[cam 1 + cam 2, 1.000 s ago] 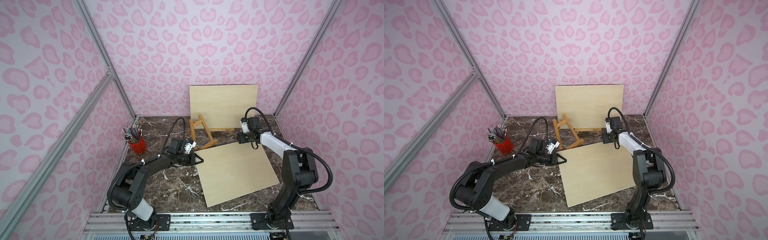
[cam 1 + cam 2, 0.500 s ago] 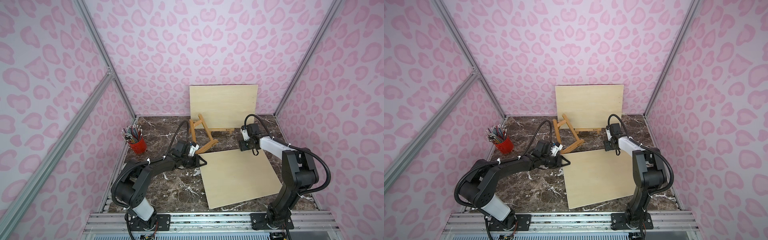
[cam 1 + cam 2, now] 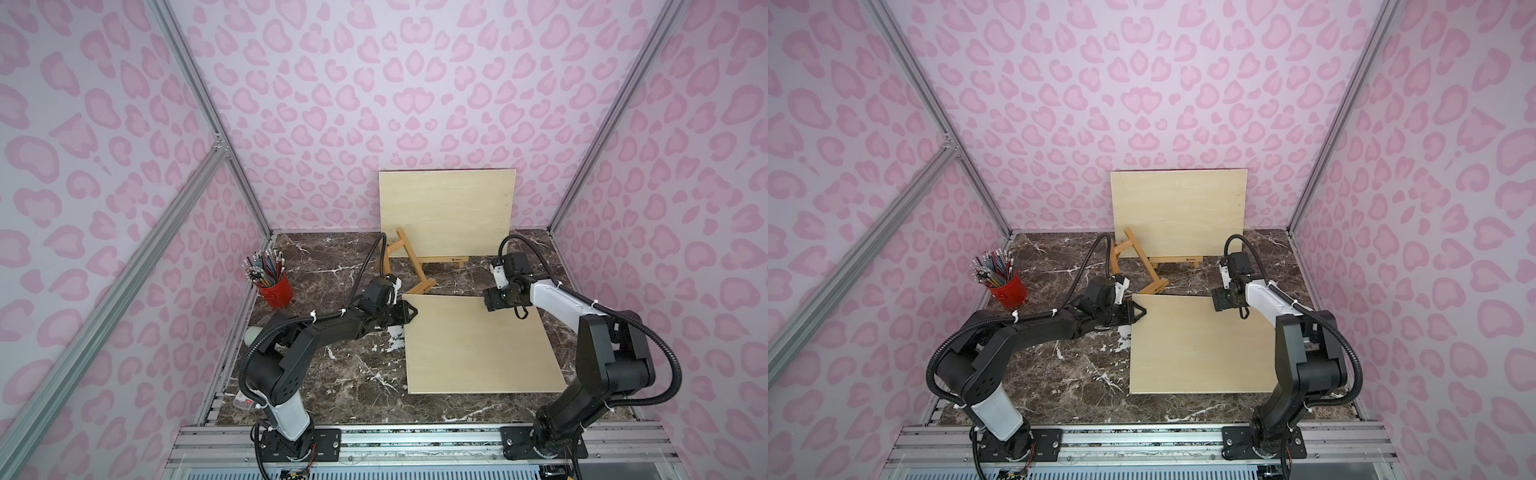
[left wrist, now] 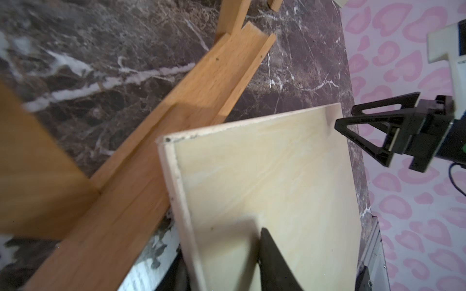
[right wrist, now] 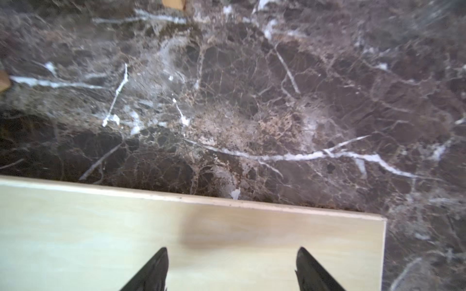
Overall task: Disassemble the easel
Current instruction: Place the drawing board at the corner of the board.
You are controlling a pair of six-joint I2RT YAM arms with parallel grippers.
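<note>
Board (image 3: 478, 345) now lies flat on the desk (image 3: 324, 266) under my just-released right claw (image 3: 489, 303); the left claw (image 3: 409, 312) grips its edge. Easel (image 3: 424, 286) next.

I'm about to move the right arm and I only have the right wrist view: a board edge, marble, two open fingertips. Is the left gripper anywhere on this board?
Observer: Yes. The left gripper is at the flat board's edge on the left arm's side, near the far corner, with one finger over the top face.
Operator: Where's the easel?
Observer: The easel sits just past that corner, and one wooden bar lies close beside it.
Operator: Anything behind it?
Observer: A second board stands upright at the back wall, behind the easel.
</note>
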